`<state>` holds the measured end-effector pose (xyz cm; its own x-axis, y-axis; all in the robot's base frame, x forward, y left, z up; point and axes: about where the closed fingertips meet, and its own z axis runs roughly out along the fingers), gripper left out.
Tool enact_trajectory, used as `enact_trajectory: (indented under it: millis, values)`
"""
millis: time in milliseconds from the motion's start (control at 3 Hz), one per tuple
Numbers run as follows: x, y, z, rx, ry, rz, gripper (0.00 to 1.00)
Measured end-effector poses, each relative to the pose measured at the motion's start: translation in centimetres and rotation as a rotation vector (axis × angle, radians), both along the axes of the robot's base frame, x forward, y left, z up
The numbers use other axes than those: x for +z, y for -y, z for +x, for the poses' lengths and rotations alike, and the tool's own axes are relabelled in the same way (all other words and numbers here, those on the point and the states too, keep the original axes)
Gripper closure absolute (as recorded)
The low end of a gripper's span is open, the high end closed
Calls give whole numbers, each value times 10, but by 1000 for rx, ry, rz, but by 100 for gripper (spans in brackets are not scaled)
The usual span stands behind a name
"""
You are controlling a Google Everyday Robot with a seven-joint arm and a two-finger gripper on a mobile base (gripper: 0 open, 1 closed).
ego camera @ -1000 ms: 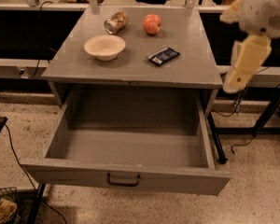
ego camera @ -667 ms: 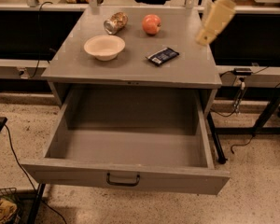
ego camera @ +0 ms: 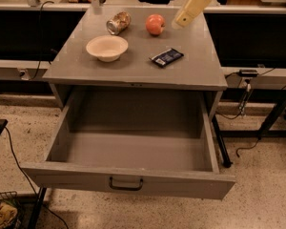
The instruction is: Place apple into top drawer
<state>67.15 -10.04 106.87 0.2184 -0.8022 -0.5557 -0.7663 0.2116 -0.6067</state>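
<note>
Camera view puts the open top drawer (ego camera: 181,185) nearest us. Beyond, on the surface (ego camera: 195,66), sits the apple (ego camera: 155,24): firm, smooth and light, we judge, so best gripped across its widest girth. The pincer (ego camera: 182,20) hovers just beside it; whether it is apart or together we cannot tell.

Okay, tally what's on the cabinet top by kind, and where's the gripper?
apple: 1
can: 1
bowl: 1
dark packet: 1
Total: 4
The gripper hovers just right of the apple, over the back of the cabinet top.
</note>
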Motion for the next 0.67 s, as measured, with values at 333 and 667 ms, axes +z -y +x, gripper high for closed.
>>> enact_trajectory:
  millis: [333, 667]
  values:
    - [0, 0, 0, 0, 0, 0, 0]
    - [20, 21, 4, -48, 45, 130, 0]
